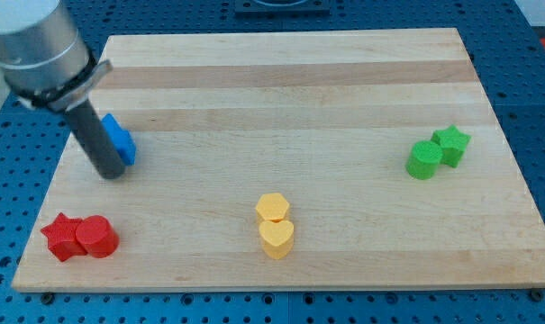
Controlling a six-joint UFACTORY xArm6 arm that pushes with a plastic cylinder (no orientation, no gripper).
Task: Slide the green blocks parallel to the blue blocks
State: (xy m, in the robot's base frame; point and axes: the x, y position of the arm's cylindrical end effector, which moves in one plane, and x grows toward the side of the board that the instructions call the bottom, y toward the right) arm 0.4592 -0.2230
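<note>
A green cylinder (423, 159) and a green star (452, 144) sit touching at the view's right on the wooden board (290, 81). Two blue blocks (121, 139), their shapes partly hidden by the rod, lie at the view's left. My tip (111, 173) rests on the board right against the blue blocks' lower left side, far from the green blocks. Only one patch of blue shows; the two blue blocks touch, both partly hidden behind the rod.
A red star (62, 237) and a red cylinder (97, 238) touch at the view's bottom left. A yellow hexagon (272, 208) and a yellow heart (276, 238) touch at the bottom centre. The arm's grey body (33, 40) fills the top left corner.
</note>
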